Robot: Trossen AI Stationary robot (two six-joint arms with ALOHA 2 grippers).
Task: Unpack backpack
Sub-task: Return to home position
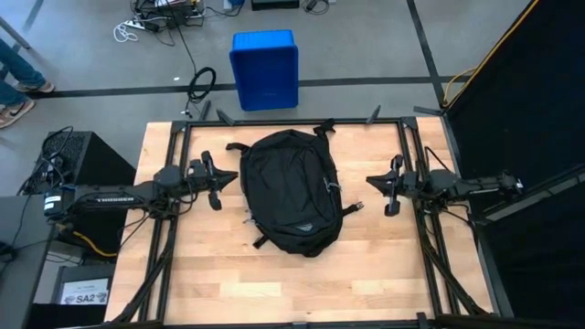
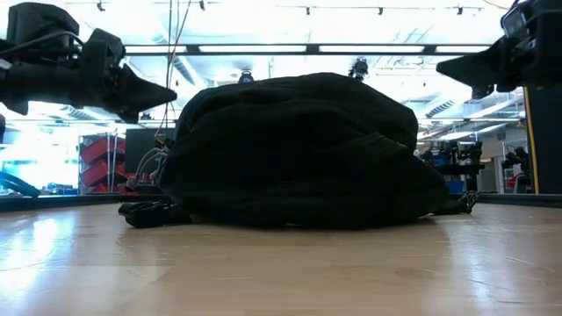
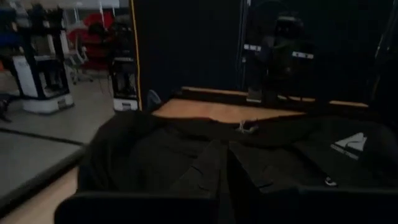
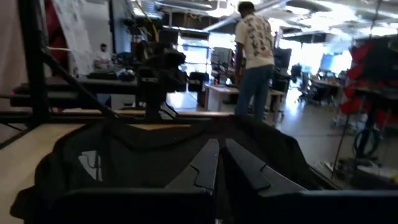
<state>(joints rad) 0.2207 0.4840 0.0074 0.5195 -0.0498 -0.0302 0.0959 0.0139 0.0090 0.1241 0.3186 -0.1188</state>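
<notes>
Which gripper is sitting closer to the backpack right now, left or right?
Left, slightly. The left gripper hangs beside the backpack on the robot's left, a narrow gap away; the right gripper hangs on the other side across a wider gap. Neither touches it.

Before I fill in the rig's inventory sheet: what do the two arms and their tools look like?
Both arms are dark, slim, jointed tubes. The left arm carries white lettering; thin black cables loop along the right arm. The left tool and right tool are black, each with two flat tapering fingers.
</notes>
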